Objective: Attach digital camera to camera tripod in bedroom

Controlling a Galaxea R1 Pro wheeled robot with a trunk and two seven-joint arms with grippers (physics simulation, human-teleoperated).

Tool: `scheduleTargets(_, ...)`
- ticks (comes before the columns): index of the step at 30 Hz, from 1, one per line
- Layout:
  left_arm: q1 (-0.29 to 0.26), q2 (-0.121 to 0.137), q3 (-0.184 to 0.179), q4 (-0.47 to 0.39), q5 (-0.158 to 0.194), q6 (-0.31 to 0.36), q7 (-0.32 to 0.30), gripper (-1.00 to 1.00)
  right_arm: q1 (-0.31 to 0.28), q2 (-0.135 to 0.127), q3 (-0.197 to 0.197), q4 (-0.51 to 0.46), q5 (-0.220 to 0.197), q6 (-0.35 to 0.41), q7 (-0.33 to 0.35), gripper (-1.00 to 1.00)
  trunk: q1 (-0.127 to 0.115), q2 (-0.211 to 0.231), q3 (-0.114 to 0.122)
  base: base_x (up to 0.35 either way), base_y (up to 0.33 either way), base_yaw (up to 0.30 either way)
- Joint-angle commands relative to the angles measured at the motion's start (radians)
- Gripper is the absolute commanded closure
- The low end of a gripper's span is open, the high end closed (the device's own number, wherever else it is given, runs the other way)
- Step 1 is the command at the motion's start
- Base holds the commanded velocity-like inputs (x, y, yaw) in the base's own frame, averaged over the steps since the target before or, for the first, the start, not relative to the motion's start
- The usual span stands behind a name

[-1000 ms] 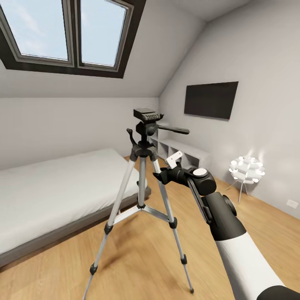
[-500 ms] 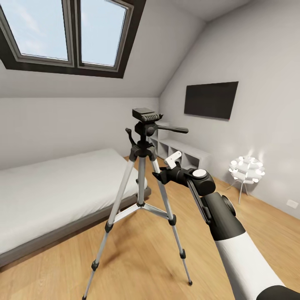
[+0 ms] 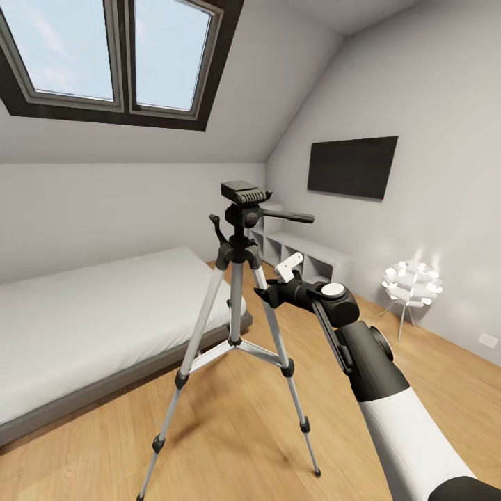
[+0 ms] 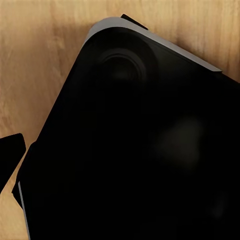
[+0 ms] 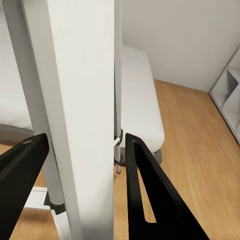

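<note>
Where the wood floor (image 3: 229, 431) meets the frame's centre, the tripod (image 3: 236, 327) stands upright on three spread legs, its dark head (image 3: 243, 193) bare on top. Entering from the lower right, the right claw (image 3: 268, 292) sits against the tripod's right-hand leg; in the right wrist view its two black fingers (image 5: 150, 200) straddle that pale leg (image 5: 82, 115), clenched on it or merely flanking, I cannot tell. Left claw: state undetermined. A grey bed (image 3: 90, 327) lies at left.

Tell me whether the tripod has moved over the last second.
Yes, slightly. In the head view the camera tripod has shifted a little leftward, its head nearer the bed, while the wall screen stays put. The right gripper sits at its leg.
</note>
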Motion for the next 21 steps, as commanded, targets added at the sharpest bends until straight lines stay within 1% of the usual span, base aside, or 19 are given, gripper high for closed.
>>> scheduleTargets(1,0.000,0.000,0.004,-0.001,-0.002,-0.002,0.003,-1.00,-0.001,0.000,-0.001,-0.001,0.008,0.002,0.008,1.00,0.000,-0.001,-0.001,0.000,0.000,0.000)
scheduleTargets(12,0.000,0.000,0.005,-0.001,-0.002,-0.002,0.003,-1.00,-0.001,0.000,-0.001,0.012,0.008,0.002,0.006,1.00,0.000,-0.001,-0.001,0.000,0.000,0.000)
scheduleTargets(13,0.000,0.000,0.005,-0.001,-0.002,-0.002,0.003,-1.00,-0.001,0.000,-0.001,0.014,0.008,0.002,0.006,-1.00,0.000,-0.001,-0.001,0.000,0.000,0.000)
scheduleTargets(21,0.000,0.000,0.005,-0.001,-0.002,-0.002,0.003,-1.00,-0.001,0.000,-0.001,0.019,0.008,0.002,0.007,-1.00,0.000,-0.001,-0.001,0.000,0.000,0.000)
